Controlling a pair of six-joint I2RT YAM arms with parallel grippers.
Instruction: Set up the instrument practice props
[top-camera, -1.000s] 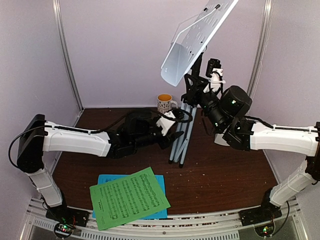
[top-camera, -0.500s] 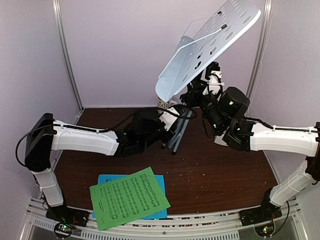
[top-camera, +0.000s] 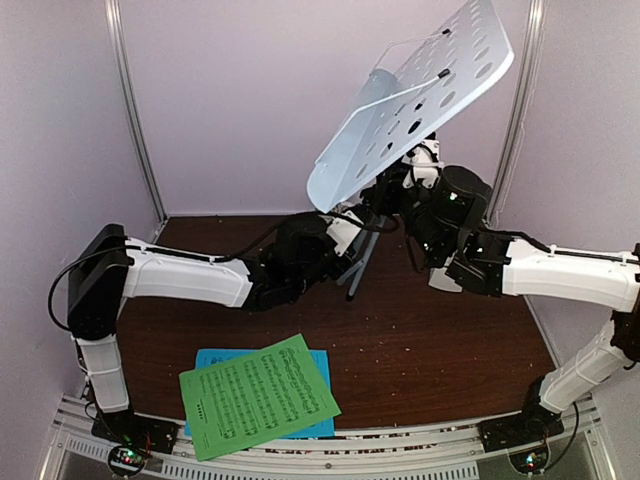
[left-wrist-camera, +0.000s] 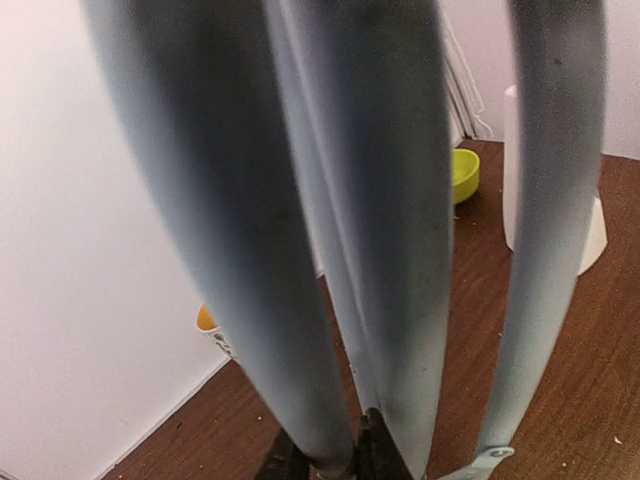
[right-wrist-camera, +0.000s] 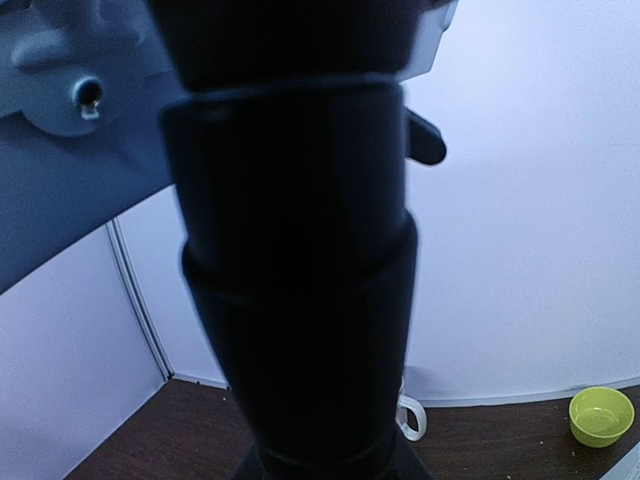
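Observation:
The white perforated music stand (top-camera: 420, 95) is held tilted above the table at the back, its silver tripod legs (top-camera: 357, 268) folded together. My left gripper (top-camera: 348, 243) is shut on the legs, which fill the left wrist view (left-wrist-camera: 240, 230), with the gripper (left-wrist-camera: 335, 462) at their base. My right gripper (top-camera: 392, 195) is shut on the stand's black stem (right-wrist-camera: 300, 270) under the tray. The green sheet (top-camera: 258, 395) lies on the blue sheet (top-camera: 208, 358) at the front edge. A white object with a flared base (left-wrist-camera: 597, 225) stands behind one leg; I cannot tell if it is the metronome.
A lime-green bowl (left-wrist-camera: 463, 172) sits by the back wall and also shows in the right wrist view (right-wrist-camera: 601, 415). The mug with orange inside (left-wrist-camera: 206, 321) stands at the wall behind the legs; its handle (right-wrist-camera: 413, 420) peeks past the stem. Walls enclose the left, back and right sides.
The stand's tray has swung from edge-on to face forward. My left arm has reached further right along the legs, and the mug is now hidden in the top view.

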